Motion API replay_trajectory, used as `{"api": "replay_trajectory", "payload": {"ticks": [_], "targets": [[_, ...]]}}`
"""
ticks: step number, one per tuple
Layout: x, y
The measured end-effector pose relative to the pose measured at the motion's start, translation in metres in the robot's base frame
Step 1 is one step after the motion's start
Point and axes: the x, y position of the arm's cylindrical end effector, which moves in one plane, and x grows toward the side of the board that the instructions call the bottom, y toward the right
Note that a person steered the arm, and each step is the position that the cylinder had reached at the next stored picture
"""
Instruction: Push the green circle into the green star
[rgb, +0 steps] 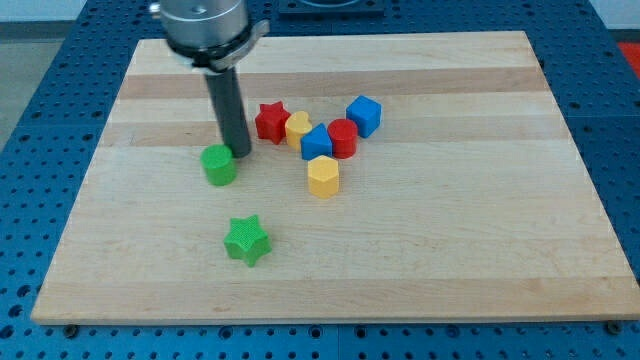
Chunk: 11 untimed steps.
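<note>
The green circle (219, 165) lies on the wooden board left of centre. The green star (246, 241) lies below it and slightly to the right, a block's width or more apart. My tip (241, 153) comes down from the view's top and rests right at the circle's upper right edge, touching or almost touching it.
A cluster sits right of my tip: a red star (271, 121), a small yellow block (298, 128), a blue block (316, 142), a red cylinder (342, 137), a blue cube (364, 116) and a yellow hexagon (322, 176). The board (480, 250) sits on a blue perforated table.
</note>
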Motion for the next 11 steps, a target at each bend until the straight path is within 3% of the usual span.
{"api": "replay_trajectory", "payload": {"ticks": [1,2,3,4,5,7,8,10,11], "targets": [[0.056,-0.001],[0.043,-0.001],[0.003,-0.025],[0.019,-0.068],[0.070,-0.070],[0.078,-0.002],[0.081,-0.025],[0.019,-0.036],[0.019,-0.008]]}}
